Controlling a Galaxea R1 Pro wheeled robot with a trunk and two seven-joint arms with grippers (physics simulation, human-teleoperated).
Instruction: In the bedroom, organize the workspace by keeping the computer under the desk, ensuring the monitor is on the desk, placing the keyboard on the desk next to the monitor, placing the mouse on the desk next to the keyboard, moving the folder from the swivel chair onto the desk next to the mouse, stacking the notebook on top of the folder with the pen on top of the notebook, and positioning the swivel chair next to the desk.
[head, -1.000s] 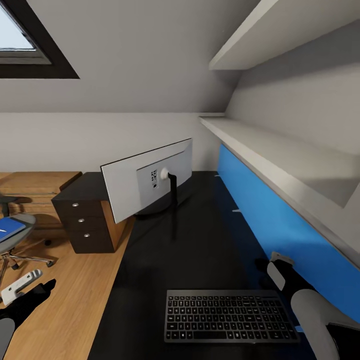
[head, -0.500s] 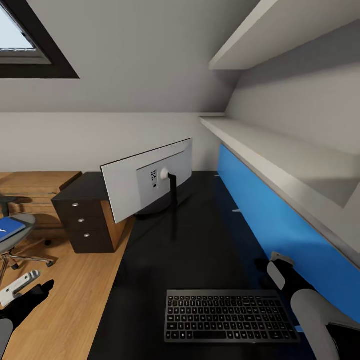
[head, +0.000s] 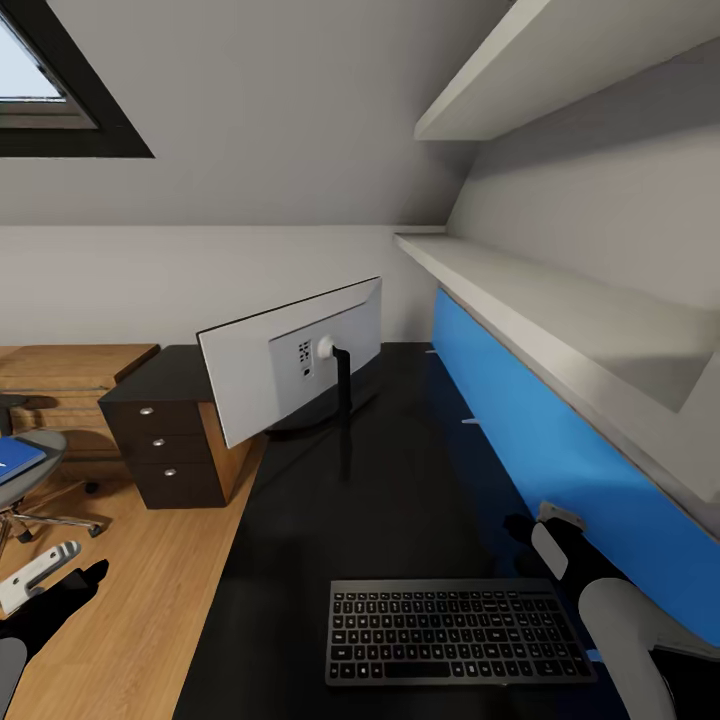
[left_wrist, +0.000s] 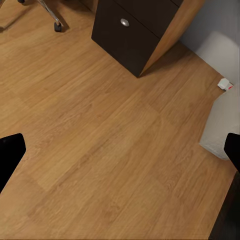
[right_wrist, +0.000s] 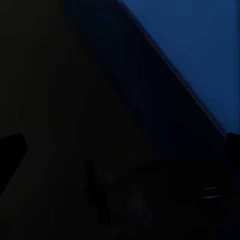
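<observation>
the monitor (head: 290, 360) stands on the black table (head: 400, 490), white back turned this way, and the keyboard (head: 458, 632) lies flat near the front edge, well apart from the monitor's foot. the right gripper (head: 522, 528) hovers just beyond the keyboard's far right corner, close to the blue panel (head: 560, 460) along the wall. in the right wrist view (right_wrist: 120, 145) its dark fingertips (right_wrist: 11, 147) sit wide at either edge with nothing between them, so it's released, holding nothing. the left gripper (head: 88, 577) hangs low over the wood floor (head: 130, 600) beside the table; from the left wrist view (left_wrist: 120, 150) it too is spread open and empty, looking down past the black drawer unit (head: 160, 445).

off to the left there's the swivel chair (head: 30, 480), and the blue folder (head: 18, 460) rests on its seat, partly cut off by the frame edge. the mouse, notebook and pen i can't pick out from here.

my read: the keyboard is down and the folder looks like the next job. to do it well, i'd turn the base toward the chair first rather than stretch across. come at the folder from an overhanging edge if there is one, as a flat thing on padding gives little to pinch. keep it level on the way over, and leave room beside the keyboard for the mouse.
</observation>
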